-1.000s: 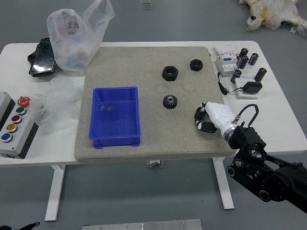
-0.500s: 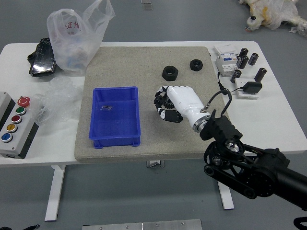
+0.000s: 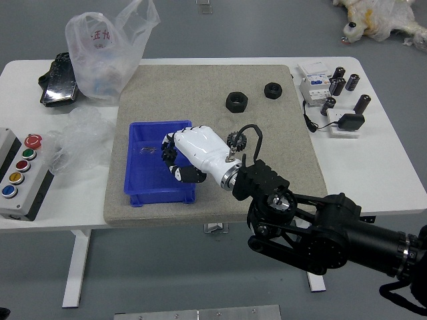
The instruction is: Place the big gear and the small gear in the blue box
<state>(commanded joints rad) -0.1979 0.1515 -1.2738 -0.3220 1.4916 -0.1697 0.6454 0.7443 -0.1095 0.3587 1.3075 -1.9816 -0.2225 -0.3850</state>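
My right hand [image 3: 171,157], with its white back and black fingers, is over the right part of the blue box [image 3: 135,180]. Its fingers are curled around a dark, toothed piece that looks like the big gear, mostly hidden by the fingers. The small black gear [image 3: 236,141] lies on the grey mat right of the box, just beyond my right wrist. A bit of my left hand [image 3: 4,313] shows at the lower left corner.
Two black nuts [image 3: 236,102] [image 3: 273,91] lie on the mat's far part. A button panel [image 3: 27,175] and plastic bags [image 3: 100,63] are at left. Black cylinders [image 3: 337,87] and white boxes [image 3: 315,88] stand at right. A small metal piece [image 3: 148,150] is inside the box.
My right hand has swept left from the mat's right side, past the small gear, to over the blue box. The dark part at the lower left corner has shrunk from view.
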